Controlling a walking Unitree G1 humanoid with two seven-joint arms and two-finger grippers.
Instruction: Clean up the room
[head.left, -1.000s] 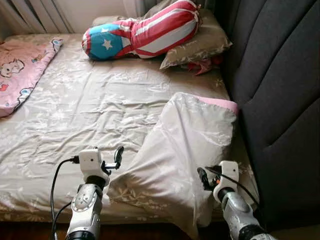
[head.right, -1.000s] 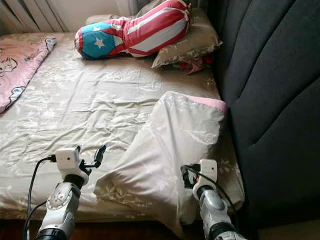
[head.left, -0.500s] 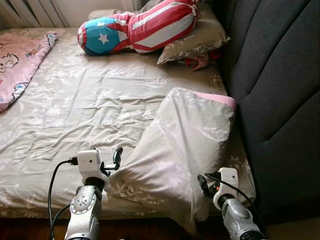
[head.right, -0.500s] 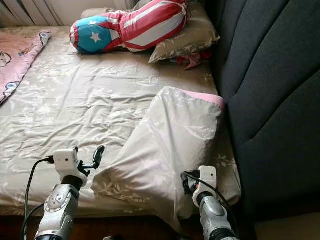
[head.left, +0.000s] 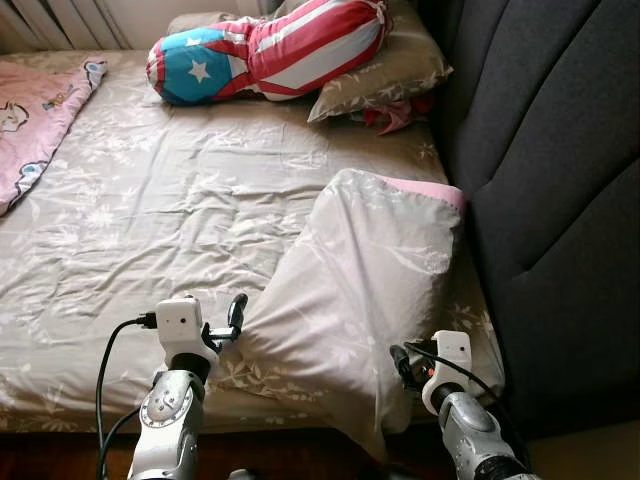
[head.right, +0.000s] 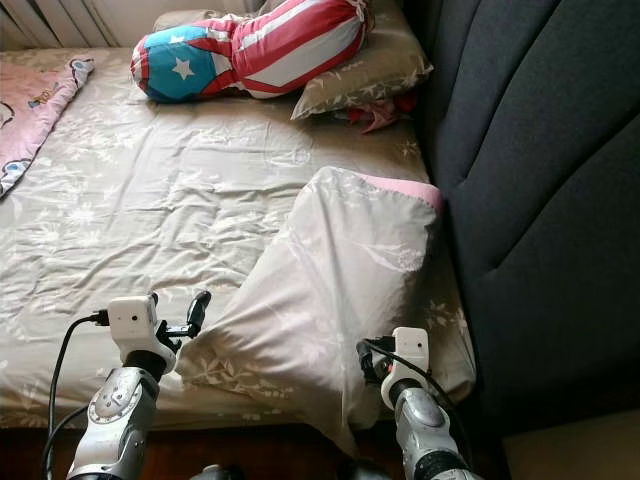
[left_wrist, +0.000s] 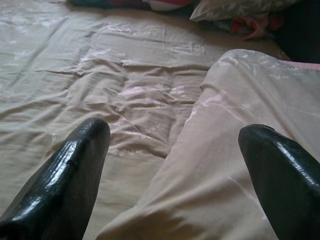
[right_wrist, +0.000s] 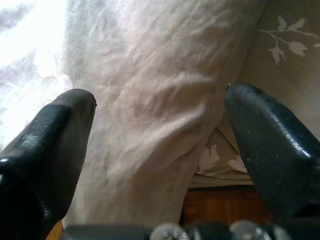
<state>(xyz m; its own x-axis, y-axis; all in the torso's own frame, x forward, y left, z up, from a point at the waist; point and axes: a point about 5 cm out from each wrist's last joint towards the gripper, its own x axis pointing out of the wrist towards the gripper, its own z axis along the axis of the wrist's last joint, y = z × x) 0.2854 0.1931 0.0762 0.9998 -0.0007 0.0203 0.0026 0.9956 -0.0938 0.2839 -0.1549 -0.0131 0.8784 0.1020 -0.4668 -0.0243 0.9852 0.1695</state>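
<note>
At the far left, a pink blanket lies along the edge of the bed, whose beige sheet is wrinkled. My left gripper is held up over the bed's near edge, just beside the left corner of the pillow. In my left wrist view its fingers stand wide apart with nothing between them but sheet and the pillow's near corner; they grip nothing.

The pillow, in a pale flowered case with a pink edge at its far end, lies at a slant across the near right part of the bed. Its far end is next to the dark headboard, and its near corner hangs over the bed's edge.

At the far end of the bed a stars-and-stripes cushion leans on a second beige pillow, with a bit of red cloth beside that, against the headboard.

My right gripper is at the pillow's near right side, low by the bed's edge. In my right wrist view its fingers are spread wide, with the hanging pillow cloth between them, not clamped.
</note>
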